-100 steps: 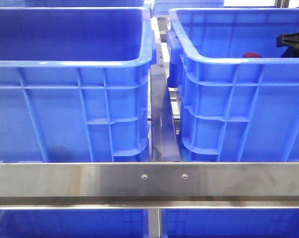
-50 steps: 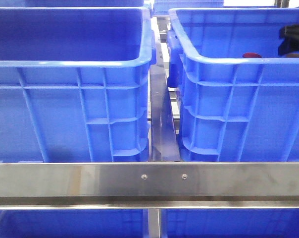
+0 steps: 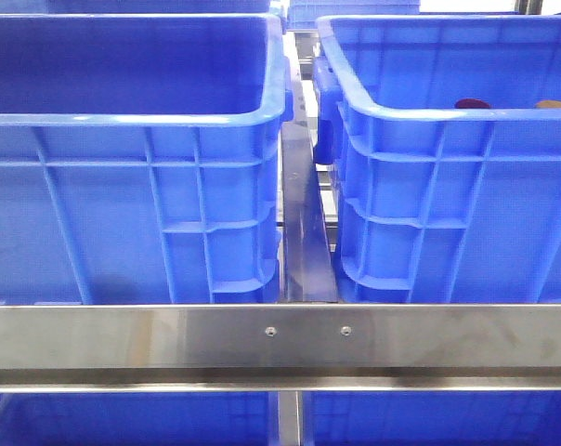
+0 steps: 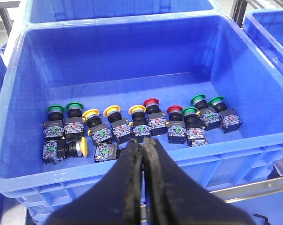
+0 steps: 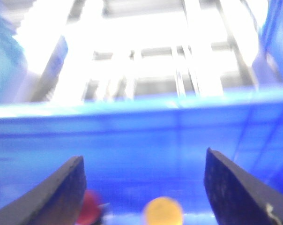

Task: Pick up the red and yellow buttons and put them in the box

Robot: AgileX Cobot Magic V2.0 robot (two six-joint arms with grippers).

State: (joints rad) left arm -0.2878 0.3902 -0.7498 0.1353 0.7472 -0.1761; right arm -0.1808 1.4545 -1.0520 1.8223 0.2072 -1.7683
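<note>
Buttons, red (image 3: 473, 104) and yellow-orange (image 3: 553, 104): from my front view, only their tops peek above the near rim of the right-hand blue crate (image 3: 448, 200), red to the left, yellow to the right, apart from each other.

Near: steel rail (image 3: 280, 339) across the front, two screws at its middle.

Behind it: two alike blue crates side by side, left crate (image 3: 132, 204) and the right one, a steel divider (image 3: 304, 232) in the gap between them.

Left gripper (image 4: 143, 150): fingers pressed together with nothing between them, poised above the near wall of a blue crate (image 4: 19, 93). I count a row of push-button switches (image 4: 132, 124) on its floor with green, yellow and red caps; one yellow-capped switch lies on its side.

Right gripper (image 5: 141, 187): fingers spread wide, nothing between them. My wrist picture is blurred; the red button (image 5: 90, 208) shows beside one finger and the yellow button (image 5: 163, 212) between the fingers, with a blue crate wall (image 5: 141, 140) beyond.
</note>
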